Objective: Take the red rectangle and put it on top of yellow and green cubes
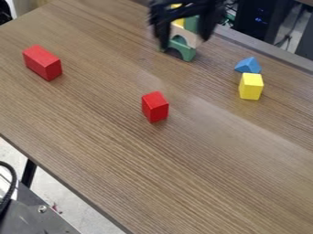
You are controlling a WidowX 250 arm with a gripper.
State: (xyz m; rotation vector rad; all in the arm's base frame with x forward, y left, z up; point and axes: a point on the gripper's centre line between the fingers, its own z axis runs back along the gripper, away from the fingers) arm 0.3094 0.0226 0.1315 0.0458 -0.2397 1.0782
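Observation:
At the top of the camera view hangs the black gripper [185, 40], blurred, its two fingers wide apart. Between and behind them a stack shows: a green arch [181, 49] at the bottom, a pale block [185, 35] above it, then a yellow block [178, 22] and a green block [191, 24] side by side, partly hidden by the gripper. One red rectangular block [42, 62] lies at the upper left of the table. Another red block [155, 107] stands near the middle, apart from the gripper.
To the right a yellow block [251, 86] stands on the wooden table [202, 173], with a blue triangular block [248, 65] just behind it. Dark equipment [263, 18] is beyond the table's far edge. A metal piece with a black cable is at the lower left.

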